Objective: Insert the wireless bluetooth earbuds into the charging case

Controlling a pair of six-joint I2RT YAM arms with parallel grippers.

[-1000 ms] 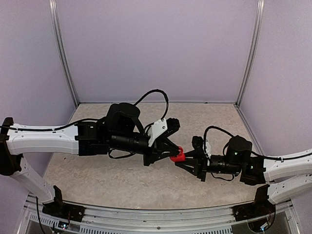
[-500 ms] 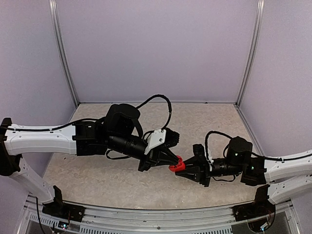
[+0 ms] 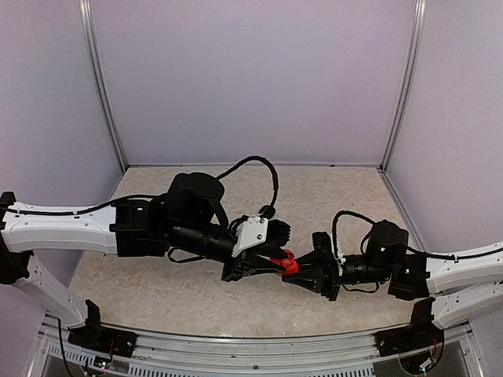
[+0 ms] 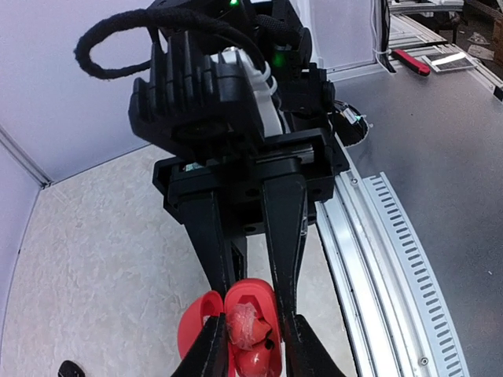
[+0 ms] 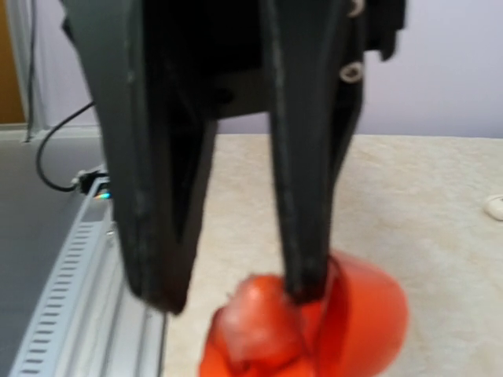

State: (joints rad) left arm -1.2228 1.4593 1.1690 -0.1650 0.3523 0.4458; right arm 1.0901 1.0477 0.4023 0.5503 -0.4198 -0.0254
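Note:
The red charging case [image 3: 288,265] hangs open above the table between the two arms, its lid [image 4: 192,322] swung to one side. My right gripper [image 3: 297,271] is shut on the case body, and its fingers [image 4: 287,228] reach in from the top of the left wrist view. A red earbud [image 4: 245,323] with a translucent tip lies in the case's well. My left gripper [image 4: 251,349] straddles it, slightly open: one finger touches the earbud, the other stands off it. In the right wrist view, my left gripper shows the blurred earbud [image 5: 255,322] and case [image 5: 369,306] just below its tips.
A small white thing [image 5: 495,206] lies on the speckled table [image 3: 338,196] at the edge of the right wrist view. A small black thing [image 4: 71,367] lies at the bottom left of the left wrist view. The slotted metal rail [image 3: 259,353] runs along the near edge.
Both grippers and the red case have moved down toward the near edge. The left wrist has turned, and its jaws have eased slightly apart around the earbud.

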